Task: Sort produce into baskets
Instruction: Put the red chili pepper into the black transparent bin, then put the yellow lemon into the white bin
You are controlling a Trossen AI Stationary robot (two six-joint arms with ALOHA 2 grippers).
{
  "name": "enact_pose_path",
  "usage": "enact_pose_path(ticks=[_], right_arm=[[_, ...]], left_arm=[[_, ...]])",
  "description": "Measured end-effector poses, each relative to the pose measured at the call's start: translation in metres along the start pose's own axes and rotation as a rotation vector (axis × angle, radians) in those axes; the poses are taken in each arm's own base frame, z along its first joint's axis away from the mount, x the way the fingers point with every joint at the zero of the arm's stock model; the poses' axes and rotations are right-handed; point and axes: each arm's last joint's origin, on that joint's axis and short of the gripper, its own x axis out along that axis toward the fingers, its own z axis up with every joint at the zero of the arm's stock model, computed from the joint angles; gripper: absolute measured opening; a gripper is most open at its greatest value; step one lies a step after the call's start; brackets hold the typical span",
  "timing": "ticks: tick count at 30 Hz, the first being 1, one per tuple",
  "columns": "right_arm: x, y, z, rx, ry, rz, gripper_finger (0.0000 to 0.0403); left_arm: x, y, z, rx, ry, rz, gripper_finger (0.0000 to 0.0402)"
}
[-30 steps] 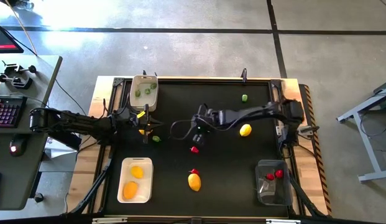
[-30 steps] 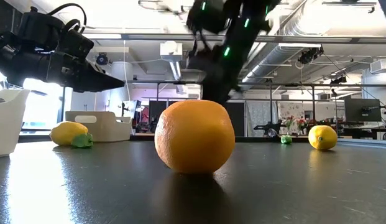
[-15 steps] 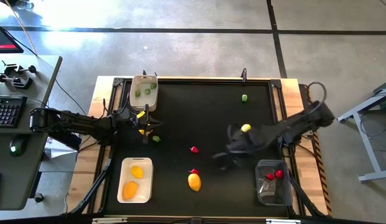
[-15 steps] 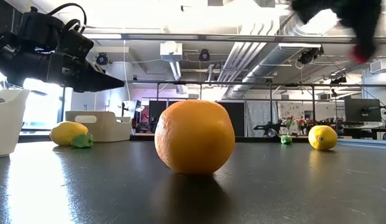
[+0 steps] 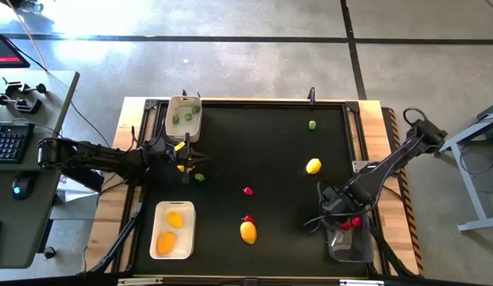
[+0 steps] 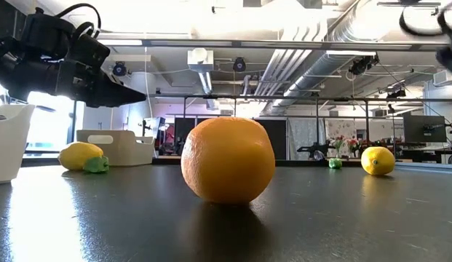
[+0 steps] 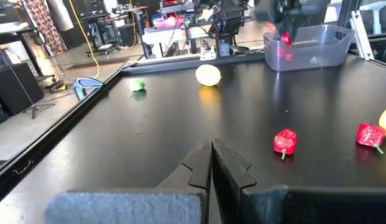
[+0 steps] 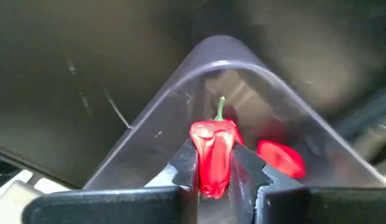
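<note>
My right gripper [image 5: 333,210] is shut on a small red pepper [image 8: 213,152] above the far left corner of the transparent bin [image 5: 347,238], which holds another red piece [image 8: 281,158]. My left gripper [image 7: 211,163] is shut and empty, hovering at the table's left [image 5: 187,165] beside a yellow piece [image 5: 181,168] and a green piece [image 5: 199,177]. A lemon [image 5: 313,166], a green piece [image 5: 312,125], two red pieces [image 5: 248,191] [image 5: 248,218] and an orange oval [image 5: 248,232] lie loose on the black mat. My right gripper pinches the red pepper's body [image 8: 212,163] between its two fingers [image 8: 188,163]. The green stem [image 8: 221,107] points away from the gripper. The fingers point down toward the bin's corner. The pepper is lifted clear, above the bin's rim [image 8: 217,46].
A beige-white tub [image 5: 185,117] with green pieces stands at the far left. A white tray [image 5: 173,230] with two orange ovals lies at the near left. In the low view the orange oval [image 6: 228,160] fills the foreground. A desk with a keyboard stands left of the table.
My right gripper has swung from the table's middle toward the near right corner, carrying the red pepper, and now stands over the transparent bin's corner. My left arm has kept still.
</note>
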Motion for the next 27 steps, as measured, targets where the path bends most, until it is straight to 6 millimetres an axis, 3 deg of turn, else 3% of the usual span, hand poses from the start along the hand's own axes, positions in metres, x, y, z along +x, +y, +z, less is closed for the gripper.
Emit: enact_pose_path(ticks=[5, 11, 20, 24, 27], right_arm=[[0.032, -0.012, 0.006, 0.001, 0.065, 0.021, 0.0042], [0.033, -0.013, 0.007, 0.031, 0.066, 0.017, 0.0077], [0.013, -0.001, 0.002, 0.056, 0.065, 0.043, 0.0187], [-0.012, 0.005, -0.005, 0.052, 0.078, 0.022, 0.0186], [-0.032, 0.004, -0.003, 0.01, 0.012, -0.026, 0.0146]], left_arm=[[0.0, 0.001, 0.0, -0.005, 0.006, 0.024, 0.0], [0.0, 0.001, 0.0, 0.007, 0.007, 0.031, 0.0], [0.0, 0.001, 0.0, 0.008, 0.007, 0.031, 0.0], [0.0, 0.001, 0.0, -0.012, 0.006, 0.031, 0.0], [0.002, 0.002, 0.003, -0.033, -0.003, 0.033, 0.0]])
